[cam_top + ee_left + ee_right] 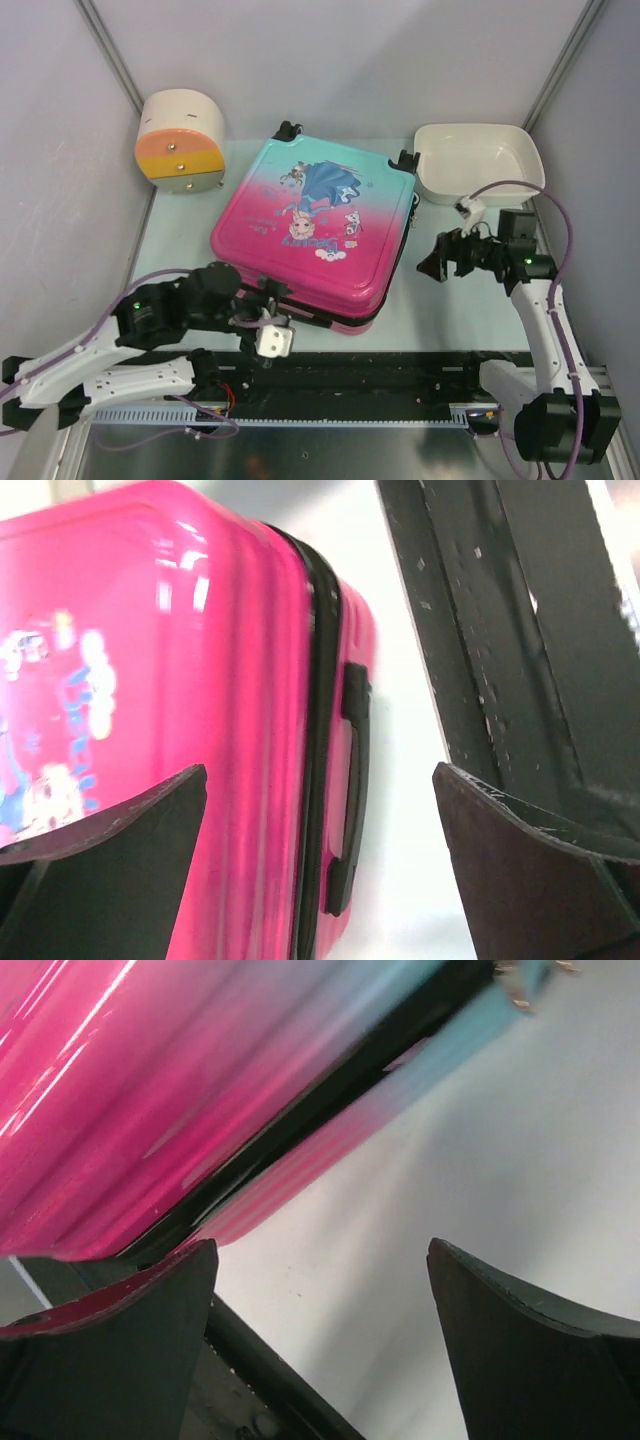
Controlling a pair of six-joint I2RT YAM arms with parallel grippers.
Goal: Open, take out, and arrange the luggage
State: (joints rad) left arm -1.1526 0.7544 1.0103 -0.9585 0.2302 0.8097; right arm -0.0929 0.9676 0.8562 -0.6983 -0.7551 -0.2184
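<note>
Luggage (310,230) lies shut and flat on the bench (450,310), its handle (352,780) just ahead of my left end effector (268,300), its side seam (300,1130) just beside my right end effector (436,262). Both stand spread apart, holding nothing. I judge standing the luggage up is the step in hand; next I must take hold of the handle and the edge, and tip it up

Pretty bright, even light, soft shadows. Glare streaks on the luggage (150,1090) just ahead of the right end effector (320,1260), and the close-ups are blurry there.
</note>
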